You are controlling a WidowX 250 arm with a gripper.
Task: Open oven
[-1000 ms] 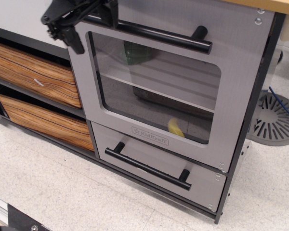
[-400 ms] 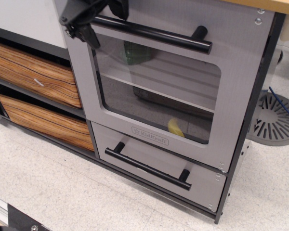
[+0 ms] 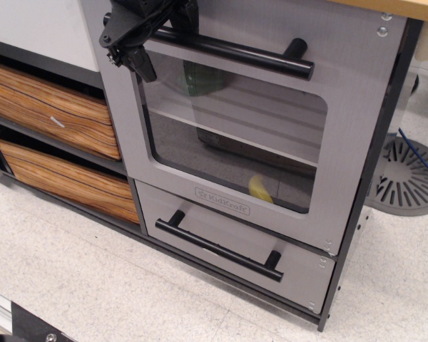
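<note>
The grey oven (image 3: 357,92) has its door shut, with a large clear window, a KidKraft logo (image 3: 222,201) and a white shelf (image 3: 228,135) inside. Its long black bar handle (image 3: 250,55) runs across the top of the door. My black gripper (image 3: 164,39) is at the handle's left end. One finger (image 3: 139,64) hangs below the bar and the other (image 3: 190,14) sits above it, so the bar passes between them. The jaws look open around the bar, not closed on it.
A shorter grey drawer (image 3: 200,221) with a black handle (image 3: 221,246) sits below the oven. Two wood-grain drawers (image 3: 50,107) (image 3: 64,178) are to the left. A yellow item (image 3: 260,189) and a green item (image 3: 203,78) lie inside the oven. A grey slotted round base (image 3: 410,174) stands on the floor at the right.
My gripper has moved right along the top of the oven, from off the door's left edge onto the handle's left end. The door has not moved.
</note>
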